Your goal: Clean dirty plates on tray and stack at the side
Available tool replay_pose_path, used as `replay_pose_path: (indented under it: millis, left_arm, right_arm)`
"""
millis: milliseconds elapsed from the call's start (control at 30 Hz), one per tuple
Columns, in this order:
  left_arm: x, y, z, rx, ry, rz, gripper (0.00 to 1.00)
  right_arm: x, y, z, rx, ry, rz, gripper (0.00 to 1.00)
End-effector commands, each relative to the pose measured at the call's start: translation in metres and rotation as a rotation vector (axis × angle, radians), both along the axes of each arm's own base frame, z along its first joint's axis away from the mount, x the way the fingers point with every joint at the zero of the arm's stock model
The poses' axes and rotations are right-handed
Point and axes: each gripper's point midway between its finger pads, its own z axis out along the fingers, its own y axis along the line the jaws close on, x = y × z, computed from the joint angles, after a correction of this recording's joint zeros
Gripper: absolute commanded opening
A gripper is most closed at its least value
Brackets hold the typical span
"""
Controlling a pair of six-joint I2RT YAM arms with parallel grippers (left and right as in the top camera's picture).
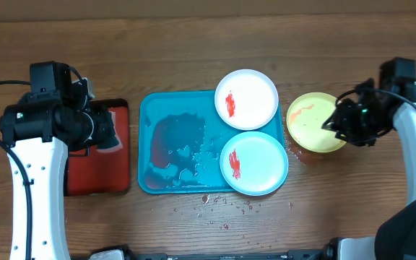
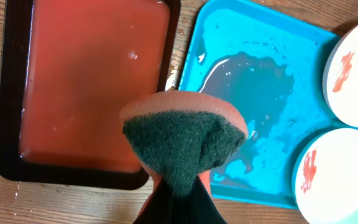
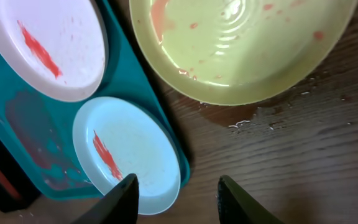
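L hand (image 2: pixel 176 190) pinches sponge (image 2: pixel 185 137) at lower centre of frame. R hand (image 3: pixel 178 198), frame bottom, fingers apart w/ nothing between, below yellow-green plate (image 3: pixel 241 50) on table (image 3: pixel 309 155).

Spotted a dark-rimmed red tray (image 2: pixel 8 112) flat on the wooden worktop (image 1: pixel 193 36), filled with thin reddish liquid. Saw an orange sponge (image 2: pixel 179 137), green scouring face showing, pinched into a fold above its edge. Noted red specks (image 1: pixel 222 209) scattered on the wood.

No text, labels, numbers legible; apparently none.
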Motion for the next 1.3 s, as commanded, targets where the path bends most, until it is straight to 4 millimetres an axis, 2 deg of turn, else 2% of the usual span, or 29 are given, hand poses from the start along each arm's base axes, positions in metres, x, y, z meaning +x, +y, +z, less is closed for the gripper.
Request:
replay_pose_path:
  millis: [0, 133, 333, 700, 800, 1067, 1267]
  left_arm:
    - [0.001, 0.001, 0.001, -0.003, -0.011, 0.006, 0.04]
    - [0.005, 0.001, 0.003, -0.005, -0.026, 0.016, 0.04]
    - [0.008, 0.002, 0.003, -0.012, -0.035, 0.04, 0.04]
    - [0.009, 0.002, 0.004, -0.019, -0.041, 0.057, 0.04]
    - [0.009, 0.002, 0.004, -0.019, -0.04, 0.057, 0.04]
    - [0.009, 0.002, 0.004, -0.018, -0.04, 0.057, 0.04]
    - [0.009, 0.002, 0.004, -0.019, -0.039, 0.057, 0.04]
  right_arm:
    - [-0.005, 0.005, -0.01, -0.058, 0.025, 0.034, 0.43]
    - [-0.001, 0.01, -0.01, -0.079, 0.011, 0.047, 0.44]
    - [-0.003, 0.002, -0.013, -0.127, 0.026, 0.033, 0.44]
    - [-0.003, 0.002, -0.013, -0.127, 0.027, 0.033, 0.45]
    - [-0.004, 0.002, -0.013, -0.126, 0.029, 0.034, 0.49]
    - [-0.023, 0.005, -0.036, -0.116, 0.102, 0.038, 0.48]
    - [-0.025, 0.005, -0.038, -0.115, 0.109, 0.039, 0.47]
